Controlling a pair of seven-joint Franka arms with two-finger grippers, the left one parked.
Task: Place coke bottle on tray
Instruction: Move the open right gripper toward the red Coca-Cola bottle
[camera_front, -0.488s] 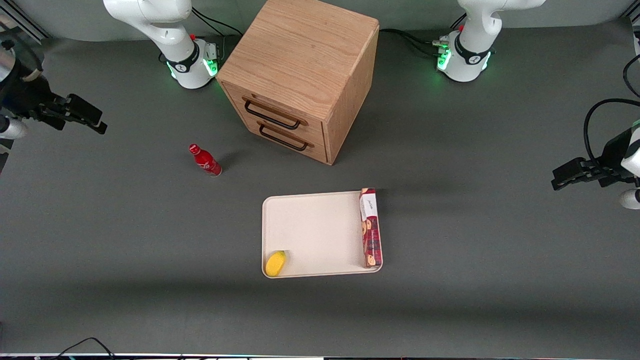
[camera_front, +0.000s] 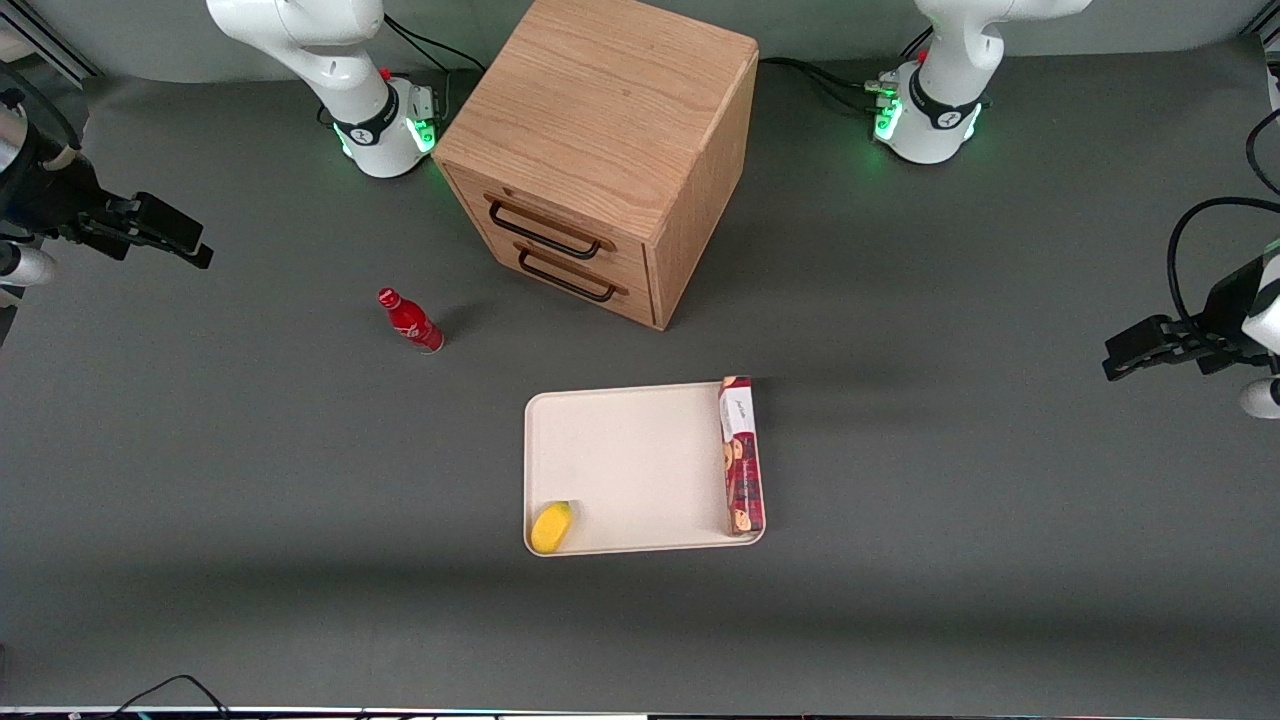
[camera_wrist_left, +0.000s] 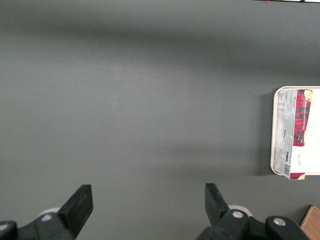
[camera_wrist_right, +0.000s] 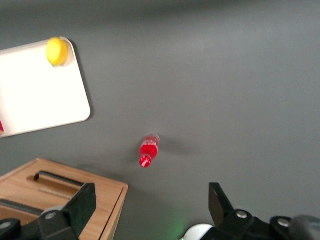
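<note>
The coke bottle (camera_front: 410, 321) is a small slim red bottle with a red cap, standing upright on the grey table in front of the wooden cabinet, toward the working arm's end. It also shows in the right wrist view (camera_wrist_right: 149, 149). The cream-white tray (camera_front: 630, 460) lies nearer the front camera than the cabinet and shows in the right wrist view (camera_wrist_right: 40, 95) too. My gripper (camera_front: 185, 240) hangs high above the table at the working arm's end, well apart from the bottle. Its fingers (camera_wrist_right: 82, 205) are spread wide with nothing between them.
A wooden two-drawer cabinet (camera_front: 600, 150) stands at the middle back. On the tray lie a long dark-red cookie box (camera_front: 741, 455) along one short side and a yellow fruit (camera_front: 551, 526) in a near corner. Arm bases (camera_front: 385, 125) stand beside the cabinet.
My gripper has shifted very slightly toward the table's end and downward in the front view. The bottle, tray and other objects have not moved.
</note>
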